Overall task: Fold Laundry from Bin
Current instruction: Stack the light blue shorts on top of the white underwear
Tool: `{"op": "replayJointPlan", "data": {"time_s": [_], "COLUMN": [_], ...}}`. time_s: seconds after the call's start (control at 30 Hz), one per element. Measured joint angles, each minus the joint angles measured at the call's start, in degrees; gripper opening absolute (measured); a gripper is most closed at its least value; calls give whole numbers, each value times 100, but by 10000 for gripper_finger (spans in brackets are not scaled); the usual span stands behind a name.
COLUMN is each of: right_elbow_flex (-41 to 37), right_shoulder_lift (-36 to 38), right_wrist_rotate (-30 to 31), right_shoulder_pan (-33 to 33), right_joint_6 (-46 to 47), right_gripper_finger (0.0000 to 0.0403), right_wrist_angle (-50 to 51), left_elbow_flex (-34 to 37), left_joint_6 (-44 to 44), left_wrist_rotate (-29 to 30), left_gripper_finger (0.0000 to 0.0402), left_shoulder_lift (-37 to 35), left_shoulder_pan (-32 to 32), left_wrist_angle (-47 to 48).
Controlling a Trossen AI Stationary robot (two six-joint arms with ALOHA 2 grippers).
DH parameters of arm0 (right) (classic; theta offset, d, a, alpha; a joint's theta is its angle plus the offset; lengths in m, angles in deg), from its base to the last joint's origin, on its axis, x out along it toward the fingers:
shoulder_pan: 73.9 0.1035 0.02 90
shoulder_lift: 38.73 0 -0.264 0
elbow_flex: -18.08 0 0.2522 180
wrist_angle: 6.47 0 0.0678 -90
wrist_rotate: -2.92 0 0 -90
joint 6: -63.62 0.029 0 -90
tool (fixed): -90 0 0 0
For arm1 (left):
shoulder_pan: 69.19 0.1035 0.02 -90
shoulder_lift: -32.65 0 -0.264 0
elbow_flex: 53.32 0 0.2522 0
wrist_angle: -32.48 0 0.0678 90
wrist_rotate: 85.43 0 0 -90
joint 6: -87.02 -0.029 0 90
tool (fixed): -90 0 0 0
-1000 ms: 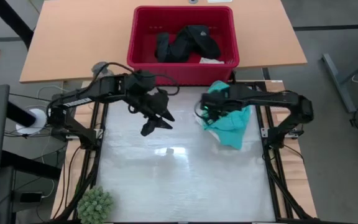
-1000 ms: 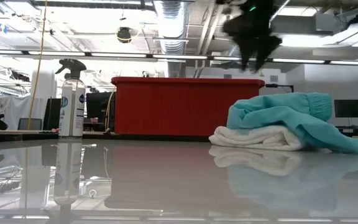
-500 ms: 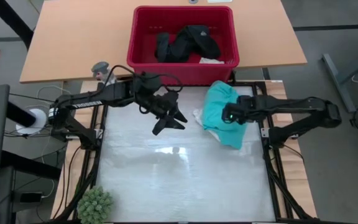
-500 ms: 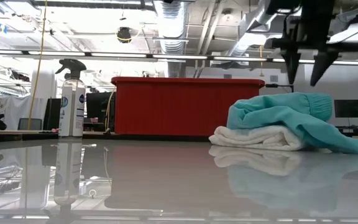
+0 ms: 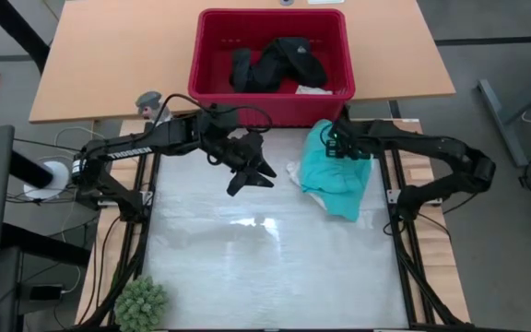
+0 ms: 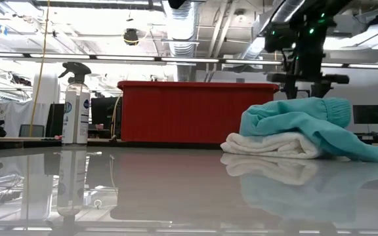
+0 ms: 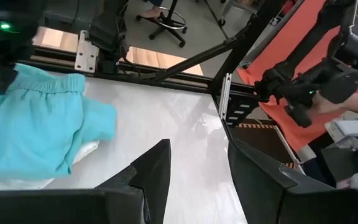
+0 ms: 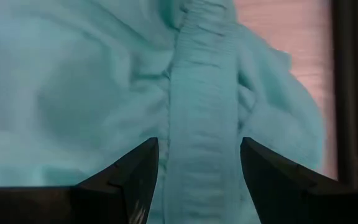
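Observation:
A turquoise shirt (image 5: pixel 339 175) (image 6: pixel 307 121) lies bunched at the table's far right, resting on a white piece (image 6: pixel 268 145) (image 5: pixel 293 171). My right gripper (image 5: pixel 337 146) (image 6: pixel 307 92) hangs open just above the shirt's far part, pointing steeply down. Its fingers stand on either side of the shirt's ribbed band (image 8: pixel 201 93). My left gripper (image 5: pixel 252 173) (image 7: pixel 197 180) is open and empty above the table's middle, left of the pile. Black clothing (image 5: pixel 275 60) lies in the red bin (image 5: pixel 196 55) (image 6: pixel 195 111) on the far side.
A spray bottle (image 6: pixel 77 105) (image 5: pixel 150 103) stands at the far left, beside the bin. A green spiky ball (image 5: pixel 141 302) sits at the near left corner. The glossy table top (image 5: pixel 265 258) is bare in the middle and near part. A black frame (image 5: pixel 395 198) edges it.
My right gripper has swung toward the table's right edge, then toward the far edge, rolling and sinking from high up to just above the turquoise shirt. My left gripper has shifted a little toward the right edge. The garments have kept still.

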Motion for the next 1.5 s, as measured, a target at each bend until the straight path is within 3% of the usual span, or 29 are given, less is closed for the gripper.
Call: {"op": "replayJointPlan", "data": {"time_s": [0.27,0.4,0.5,0.67,0.93,1.17,1.37,1.5], "right_elbow_flex": [7,7,9,117,723,761,761,674], "right_shoulder_lift": [-590,-903,-985,-762,-49,451,300,-132], "right_wrist_rotate": [-558,-913,-1035,-1066,-986,-988,-923,-992], "right_shoulder_pan": [-550,-643,-635,-582,-488,519,1486,1716], "right_joint_6": [-507,-690,-692,-739,-271,1445,2750,2936], "right_gripper_finger": [248,221,165,28,28,28,29,50], "right_wrist_angle": [-210,-271,-281,-209,658,2020,2673,3080], "left_elbow_flex": [-2,-2,-2,-2,-4,-4,-4,-4], "left_joint_6": [-24,-19,-20,-20,-122,-281,-391,-411], "left_wrist_rotate": [55,66,67,98,274,283,306,367], "left_gripper_finger": [149,149,149,149,149,149,149,149], "left_shoulder_lift": [-1,-1,-1,-3,-3,-3,-3,-3], "left_shoulder_pan": [0,0,0,0,0,0,0,0], "left_wrist_angle": [70,190,251,268,263,261,256,261]}}
